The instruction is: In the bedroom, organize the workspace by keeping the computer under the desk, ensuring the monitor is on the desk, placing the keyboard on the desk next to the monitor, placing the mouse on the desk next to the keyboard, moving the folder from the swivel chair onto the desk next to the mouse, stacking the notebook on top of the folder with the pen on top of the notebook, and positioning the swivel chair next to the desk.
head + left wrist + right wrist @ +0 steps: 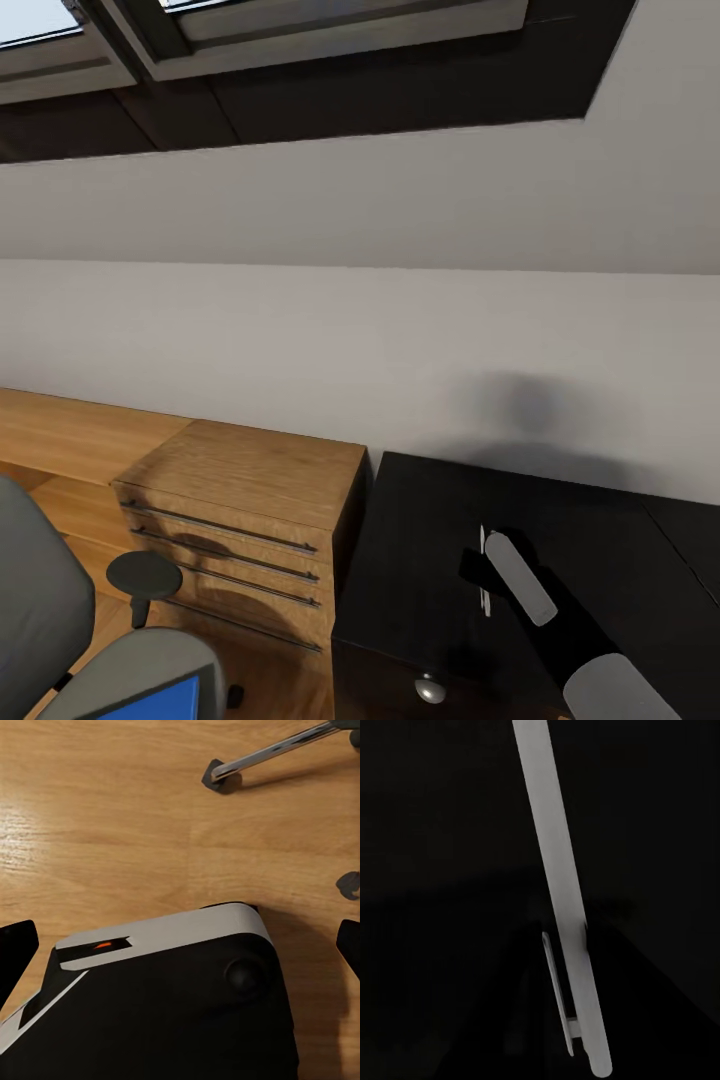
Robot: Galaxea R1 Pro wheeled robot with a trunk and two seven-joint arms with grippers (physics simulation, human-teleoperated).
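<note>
My right gripper (480, 572) hangs over the black desk (420, 520) near its left end. It looks shut on the pen (483, 545), a thin whitish stick. In the right wrist view the pen (544, 817) runs lengthwise across the dark desk (435, 832), and the black fingers of the right gripper (564, 934) are barely distinguishable from it. The grey swivel chair (40, 610) stands at the lower left with the blue folder (160, 700) on its seat. My left gripper (180, 945) is open over the wooden floor, black fingertips (15, 952) at the edges.
A light wooden nightstand (250, 500) with bar handles stands between chair and desk. A round silver knob (430, 688) marks the desk's drawer unit. A chrome chair leg (277, 750) with a caster (217, 776) lies near my own base (172, 1005). A grey wall rises behind.
</note>
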